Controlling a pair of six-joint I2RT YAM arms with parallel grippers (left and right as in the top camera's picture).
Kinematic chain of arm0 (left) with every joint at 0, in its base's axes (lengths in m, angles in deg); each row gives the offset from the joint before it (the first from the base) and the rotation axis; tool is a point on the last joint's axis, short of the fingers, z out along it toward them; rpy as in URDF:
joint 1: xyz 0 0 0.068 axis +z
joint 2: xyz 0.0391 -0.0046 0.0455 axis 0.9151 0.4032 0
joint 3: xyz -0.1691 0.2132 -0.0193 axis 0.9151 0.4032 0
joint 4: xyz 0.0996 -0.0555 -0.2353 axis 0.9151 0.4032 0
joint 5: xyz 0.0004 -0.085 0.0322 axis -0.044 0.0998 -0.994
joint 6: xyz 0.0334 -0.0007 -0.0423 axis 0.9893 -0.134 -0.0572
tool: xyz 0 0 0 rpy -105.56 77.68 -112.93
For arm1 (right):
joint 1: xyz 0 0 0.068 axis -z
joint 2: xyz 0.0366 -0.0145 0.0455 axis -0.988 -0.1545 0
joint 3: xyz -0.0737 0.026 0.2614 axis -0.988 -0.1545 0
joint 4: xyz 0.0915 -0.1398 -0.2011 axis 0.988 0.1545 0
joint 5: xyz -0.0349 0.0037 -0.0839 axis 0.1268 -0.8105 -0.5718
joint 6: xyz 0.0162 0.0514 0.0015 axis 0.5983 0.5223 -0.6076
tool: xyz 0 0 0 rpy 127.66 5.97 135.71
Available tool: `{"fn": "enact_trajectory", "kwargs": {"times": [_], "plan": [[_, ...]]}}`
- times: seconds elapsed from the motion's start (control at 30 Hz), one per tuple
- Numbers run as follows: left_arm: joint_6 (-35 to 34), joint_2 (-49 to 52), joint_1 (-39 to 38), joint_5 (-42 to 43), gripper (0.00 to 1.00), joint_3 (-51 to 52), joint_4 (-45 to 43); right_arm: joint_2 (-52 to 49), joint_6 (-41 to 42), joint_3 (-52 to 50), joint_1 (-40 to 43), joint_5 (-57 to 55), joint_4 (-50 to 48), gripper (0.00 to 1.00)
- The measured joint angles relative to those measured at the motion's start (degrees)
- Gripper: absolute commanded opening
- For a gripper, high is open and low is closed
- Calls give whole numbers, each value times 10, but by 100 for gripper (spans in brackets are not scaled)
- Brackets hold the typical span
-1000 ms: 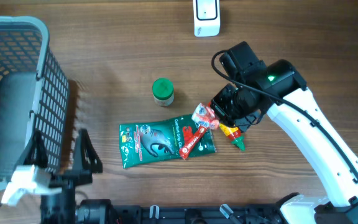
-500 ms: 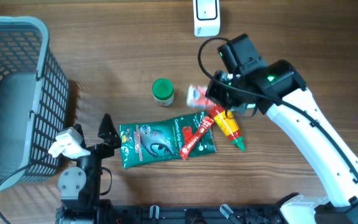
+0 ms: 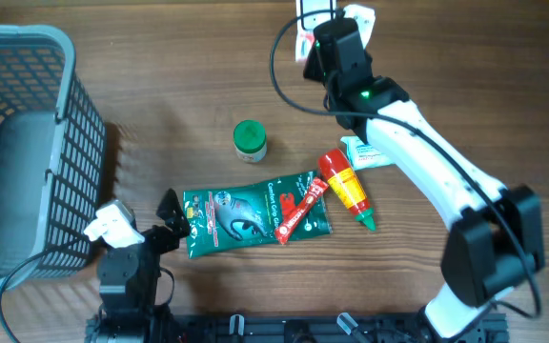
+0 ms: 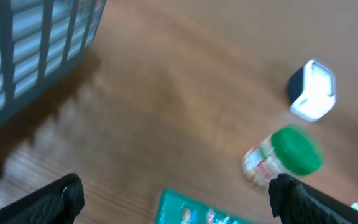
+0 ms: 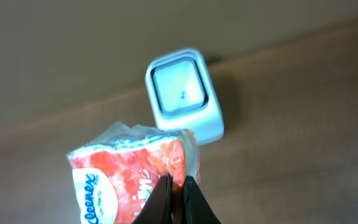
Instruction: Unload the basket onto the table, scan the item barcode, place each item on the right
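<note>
My right gripper (image 5: 178,194) is pinched almost fully together on the near edge of the orange tissue pack (image 5: 129,175), and the wrist view shows the pack hanging just near of the white scanner (image 5: 184,93), its top corner overlapping the scanner's base. A second ago this arm was by the red sauce bottle (image 3: 346,188) with the pack already held above the other items. Half a second ago it still held the pack near the bottle, and now it has swung to the far edge of the table (image 3: 160,95), over the scanner. Where it stood, a small white and green packet (image 3: 365,154) now shows just far-right of the bottle.

My left gripper (image 4: 176,196) is spread wide with nothing between its fingers. It has come away from the basket (image 3: 27,57) and sits at the left end of the green pouch (image 3: 246,217). The green-lidded jar (image 3: 250,139) and the pouch lie where they did.
</note>
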Motion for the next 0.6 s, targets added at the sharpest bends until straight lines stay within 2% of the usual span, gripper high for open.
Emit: {"fn": "enact_trajectory", "kwargs": {"times": [0.07, 0.1, 0.23, 0.37, 0.6], "plan": [[-1, 0, 0, 0, 100, 1, 33, -29, -10, -1, 15, -6, -84, 4], [-1, 0, 0, 0, 100, 1, 34, -58, -22, 1, 26, -9, -162, 4], [-1, 0, 0, 0, 100, 0, 35, -157, -89, 3, 53, 20, -372, 4], [-1, 0, 0, 0, 100, 0, 35, -233, -143, 0, 57, 52, -458, 4], [-1, 0, 0, 0, 100, 0, 35, -244, -178, 0, 57, 65, -516, 4]]}}
